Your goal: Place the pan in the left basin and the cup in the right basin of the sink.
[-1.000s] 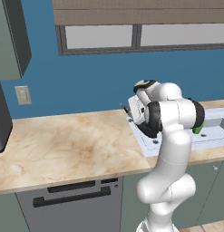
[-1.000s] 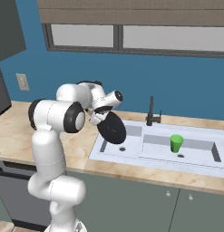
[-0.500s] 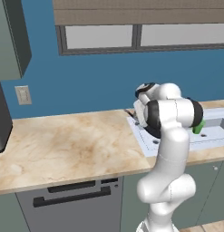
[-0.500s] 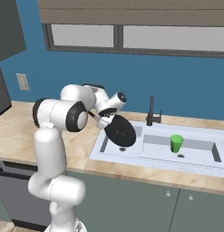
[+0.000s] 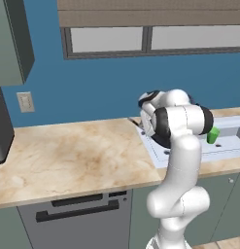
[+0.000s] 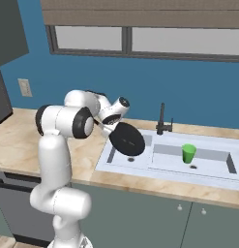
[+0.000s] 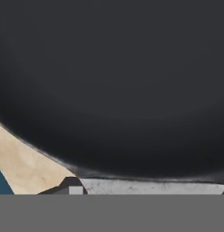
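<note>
A: Quick one. Where's the pan (image 6: 126, 139)?

B: From the right base camera I see it tilted on edge, hanging over the left basin (image 6: 116, 157) of the sink (image 6: 140, 170), dark disc facing the camera. The gripper (image 6: 107, 130) sits at its upper left edge, by the handle.

A: Clamped on it?

B: I read it as clamped on the pan; the pan hangs off the hand there with nothing else under it. The fingers themselves I can't make out.

A: Left base camera?

B: My own arm blocks most of it. Just a dark sliver of pan (image 5: 161, 141) past the elbow, above the sink rim (image 5: 155, 151). Cup (image 5: 213, 135) pokes out green on the arm's right side.

A: Cup in the right view?

B: Clear there. Cup (image 6: 188, 153) stands upright in the right basin (image 6: 208, 162), near the drain, well apart from the pan. Black faucet (image 6: 163, 121) behind, between the basins.

A: Hand camera?

B: Pan (image 7: 113, 81) up close, black across nearly everything. Strip of beige counter (image 7: 22, 170) lower left, pale grey pan handle along the bottom.
</note>
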